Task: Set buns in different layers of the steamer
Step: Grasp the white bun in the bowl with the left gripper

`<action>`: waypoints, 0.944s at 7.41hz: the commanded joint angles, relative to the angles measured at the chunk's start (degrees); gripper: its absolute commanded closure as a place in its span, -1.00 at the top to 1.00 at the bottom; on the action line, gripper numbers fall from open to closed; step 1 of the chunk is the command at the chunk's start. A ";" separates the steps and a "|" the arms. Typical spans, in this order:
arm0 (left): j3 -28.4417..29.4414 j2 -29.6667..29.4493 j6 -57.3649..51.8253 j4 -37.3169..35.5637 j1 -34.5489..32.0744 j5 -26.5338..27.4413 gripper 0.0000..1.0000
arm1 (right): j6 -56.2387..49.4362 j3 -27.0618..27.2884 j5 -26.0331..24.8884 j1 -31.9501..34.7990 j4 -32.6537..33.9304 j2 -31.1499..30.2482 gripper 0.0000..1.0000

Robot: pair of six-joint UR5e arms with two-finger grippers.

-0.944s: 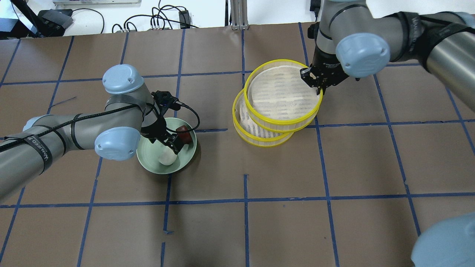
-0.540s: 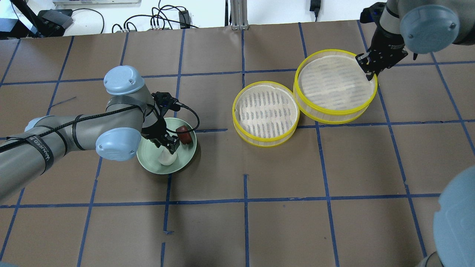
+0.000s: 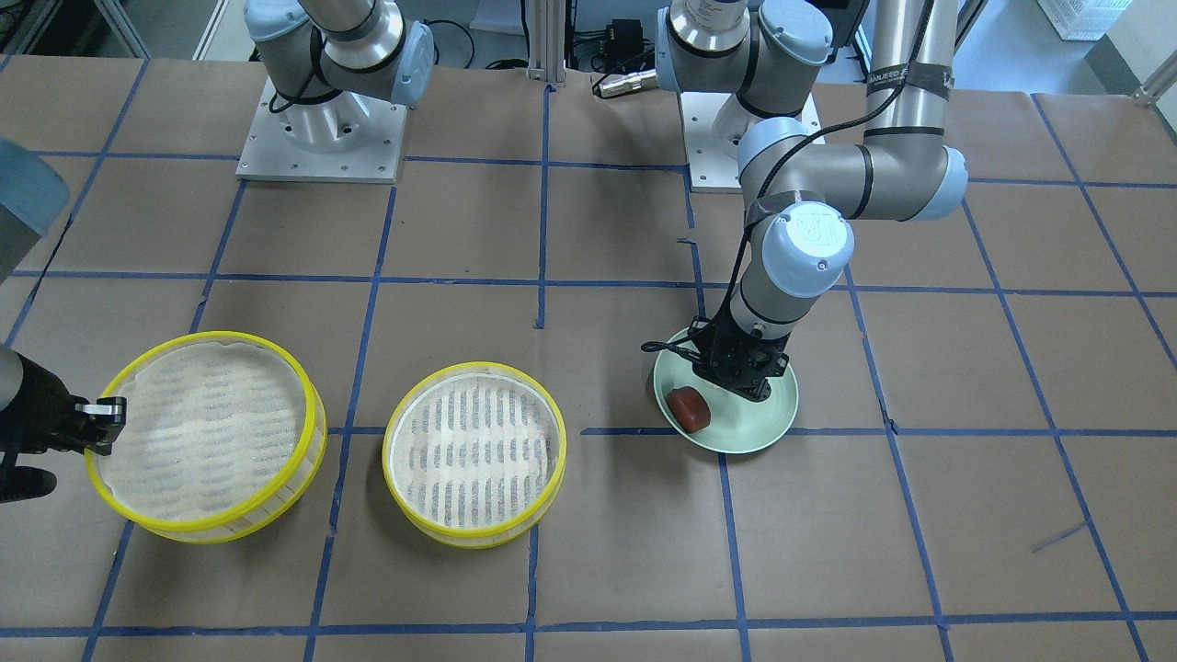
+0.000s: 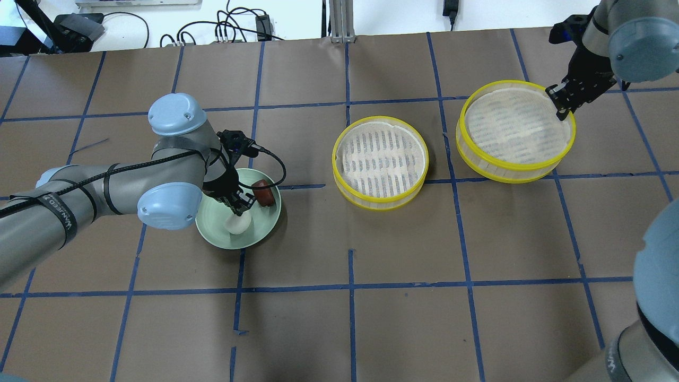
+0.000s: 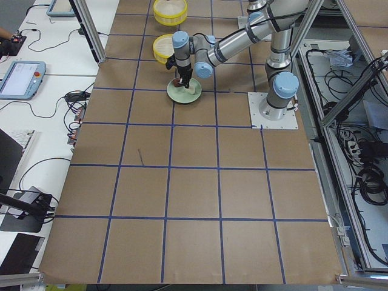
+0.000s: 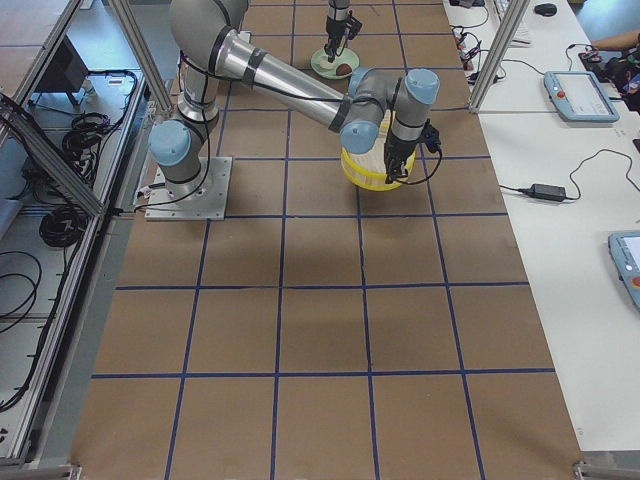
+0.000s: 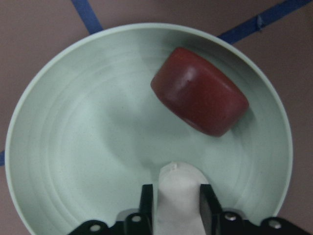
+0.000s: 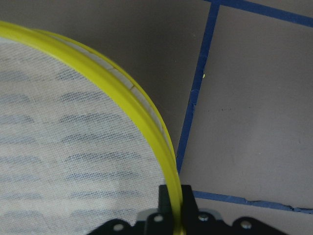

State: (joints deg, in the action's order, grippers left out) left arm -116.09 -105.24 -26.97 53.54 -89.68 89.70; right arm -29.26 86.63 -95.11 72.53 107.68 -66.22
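Stage: judged to be the first pick. Neither bun is in a tray yet, and the two steamer layers sit apart, unstacked.
Left gripper (image 7: 176, 198): pinching the white bun (image 4: 234, 225). In the wrist view its fingers (image 7: 146, 201) press the bun's flanks at 9 and 3 o'clock, and the bun's long axis runs 12 to 6 between them.
White bun's place: low in the pale green plate (image 4: 268, 225), near the plate's 6 o'clock in the wrist view. I cannot tell whether it has left the plate floor.
Reddish-brown bun (image 7: 199, 105): loose at about 1 o'clock in the plate, apart from the fingers, its long axis running 10 to 4 o'clock.
Right gripper (image 4: 560, 104): clamped on the yellow rim of the gripped tray (image 4: 517, 132), at that tray's 2 o'clock in the overhead view. The wrist view shows the rim running in between the fingers.
Gripped tray's place: at 3 o'clock from the free tray (image 4: 380, 162), with a gap between them. I cannot tell whether it rests on the table (image 4: 403, 318) or hangs just above it.
Free tray: on the table, empty, between the plate and the gripped tray.
Key relation: in the overhead view the free tray lies between 2 and 3 o'clock from the left gripper, and nearer to it than the gripped tray. The carry should be a lift clear of the plate rim, then a short sweep that way.
Risk: the bun looks soft, so a hard squeeze may dent it.
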 commanded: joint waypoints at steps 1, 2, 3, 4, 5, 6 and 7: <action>0.16 0.04 1.47 -0.80 -0.23 -0.14 -0.91 | -0.35 -0.05 0.01 -0.20 -0.02 0.04 -0.83; 0.68 0.65 3.05 -0.80 -0.41 -0.14 -0.92 | -0.35 -0.14 -0.08 -0.20 -0.10 -0.05 -0.83; 1.04 2.22 4.29 -1.24 -1.02 -0.14 -0.92 | -0.27 -0.32 -0.08 -0.20 -0.19 -0.05 -0.83; 2.69 3.45 5.08 -1.15 -1.46 -0.49 -0.92 | -0.09 0.03 -0.08 -0.20 -0.37 -0.13 -0.83; 5.67 5.47 7.44 0.33 -2.95 -1.01 -0.92 | 0.00 -0.06 -0.08 -0.28 -0.28 -0.14 -0.83; 8.92 5.92 12.34 3.56 -4.70 -0.85 -0.92 | 0.08 0.03 -0.08 -0.20 -0.45 -0.14 -0.83; 12.78 5.67 18.04 6.03 -6.63 -1.19 -0.92 | 0.08 0.03 -0.08 -0.20 -0.46 -0.14 -0.83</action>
State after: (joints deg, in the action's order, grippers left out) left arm -107.73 -99.86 -15.19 56.45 -94.06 88.79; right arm -29.23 86.62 -95.18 72.31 107.29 -66.36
